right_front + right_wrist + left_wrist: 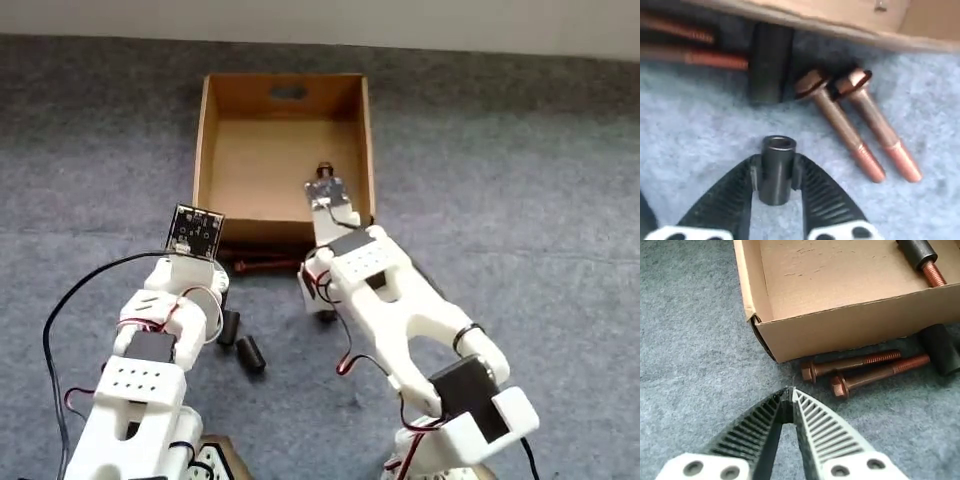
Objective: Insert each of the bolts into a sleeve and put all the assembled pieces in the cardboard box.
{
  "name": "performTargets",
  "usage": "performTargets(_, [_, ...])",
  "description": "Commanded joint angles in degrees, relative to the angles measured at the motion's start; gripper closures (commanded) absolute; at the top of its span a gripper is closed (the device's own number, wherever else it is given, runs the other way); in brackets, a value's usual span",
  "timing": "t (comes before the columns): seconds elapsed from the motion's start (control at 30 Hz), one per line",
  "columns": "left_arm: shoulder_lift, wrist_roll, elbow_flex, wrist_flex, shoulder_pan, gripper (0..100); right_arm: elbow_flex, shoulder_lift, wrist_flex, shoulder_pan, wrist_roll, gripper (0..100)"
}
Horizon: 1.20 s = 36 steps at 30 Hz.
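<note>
Cardboard box [203, 150] sits upper centre of the high view on grey carpet [520, 200], open side up; one assembled piece [917, 251] lies inside it, threaded bolt end sticking out of its black sleeve. Left arm [150, 370] is lower left of the high view; right arm [400, 310] is lower centre-right, wrist at the box's near wall. Left gripper [790, 394] hangs over the carpet just off a near corner of the box, jaws pressed together, nothing in them; two copper bolts [850, 365] lie side by side just beyond its tips, along the box's near wall; a lying sleeve [940, 347] rests at their threaded ends. Right gripper [776, 167] is low over the carpet, jaws pinching a held sleeve [777, 150], black, its open end poking out past the fingertips; a second bolt pair [840, 127] lies just beside it, heads toward the box wall, shafts close together. Two loose sleeves [250, 353] lie on the carpet between the arms, lower centre-left of the high view.
</note>
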Motion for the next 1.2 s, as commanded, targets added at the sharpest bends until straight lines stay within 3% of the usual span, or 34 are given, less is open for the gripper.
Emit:
performTargets(0.0, [-1.1, 0.4, -0.4, -1.3, 0.3, 98, 0.9, -2.3, 2.2, -0.6, 6.9, 99.2])
performTargets(0.27, [-1.1, 0.4, -0.4, -1.3, 0.3, 98, 6.7, -10.8, 8.7, 3.4, 21.8, 98.5])
performTargets(0.37, [-1.1, 0.4, -0.4, -1.3, 0.3, 98, 7.1, -7.6, 10.2, 5.0, 24.1, 91.0])
performTargets(0.47, [-1.1, 0.4, -0.4, -1.3, 0.3, 98, 7.1, -2.8, 9.8, 5.3, 25.0, 86.1])
performTargets(0.87, [-1.1, 0.4, -0.4, -1.3, 0.3, 98, 6.5, 1.1, 6.6, 5.4, 25.1, 98.6])
performTargets(1.0, [-1.1, 0.4, -0.4, -1.3, 0.3, 98, 9.9, 0.4, 2.0, 5.6, 25.1, 99.3])
performTargets(1.17, [-1.1, 0.4, -0.4, -1.3, 0.4, 98, 21.3, -10.7, -8.3, 5.8, 25.1, 99.3])
